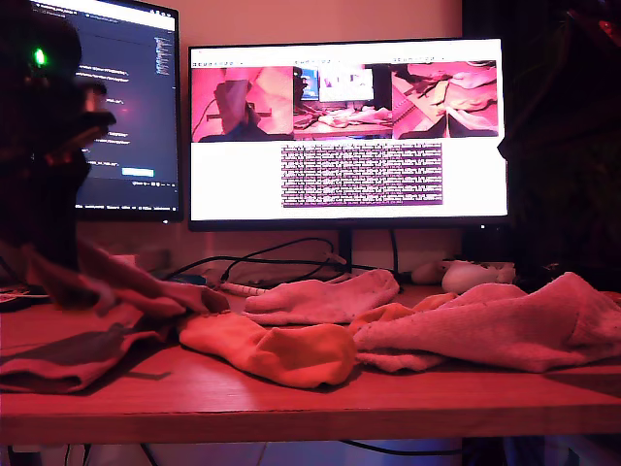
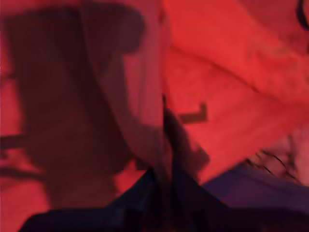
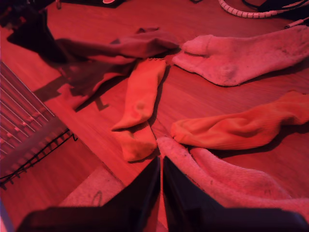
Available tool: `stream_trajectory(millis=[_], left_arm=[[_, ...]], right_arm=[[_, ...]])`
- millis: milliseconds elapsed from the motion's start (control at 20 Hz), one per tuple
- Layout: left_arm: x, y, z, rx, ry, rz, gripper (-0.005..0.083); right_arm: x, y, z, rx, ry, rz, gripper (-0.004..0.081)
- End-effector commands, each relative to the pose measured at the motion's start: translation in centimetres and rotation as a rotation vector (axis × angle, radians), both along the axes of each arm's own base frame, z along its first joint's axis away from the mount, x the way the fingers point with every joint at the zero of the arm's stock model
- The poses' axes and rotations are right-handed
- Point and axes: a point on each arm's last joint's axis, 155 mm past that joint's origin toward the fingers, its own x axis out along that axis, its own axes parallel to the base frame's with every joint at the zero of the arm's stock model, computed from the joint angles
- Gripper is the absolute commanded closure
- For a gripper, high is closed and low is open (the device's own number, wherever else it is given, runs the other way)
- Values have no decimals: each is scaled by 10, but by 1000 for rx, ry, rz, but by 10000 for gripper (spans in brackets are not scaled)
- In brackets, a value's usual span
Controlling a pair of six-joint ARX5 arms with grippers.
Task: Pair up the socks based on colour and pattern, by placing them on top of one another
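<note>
my first gripper (image 2: 164,179): clamped on maroon sock (image 1: 68,354), exterior view's lower left | my second gripper (image 3: 161,166): clamped on pale pink sock (image 1: 505,325), exterior view's right

Nothing legible anywhere. Monitor (image 1: 126,97) on the exterior view's left: code lines, too small to read. Centre monitor (image 1: 349,131): block of tiny text rows under three camera tiles, unreadable. Only sign: dark L-shaped mark (image 3: 100,103) on the table (image 3: 203,111)
</note>
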Motion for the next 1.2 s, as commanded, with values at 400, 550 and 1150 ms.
stream_trajectory(millis=[400, 550, 1150], left_arm=[[-15, 7, -14, 64, 133, -2, 295], [-7, 6, 6, 65, 116, -9, 295], [45, -41, 66, -87, -158, -148, 793]], right_arm=[[1, 3, 4, 5, -9, 12, 780], [0, 3, 4, 6, -6, 13, 780], [24, -24, -30, 12, 185, -201, 780]])
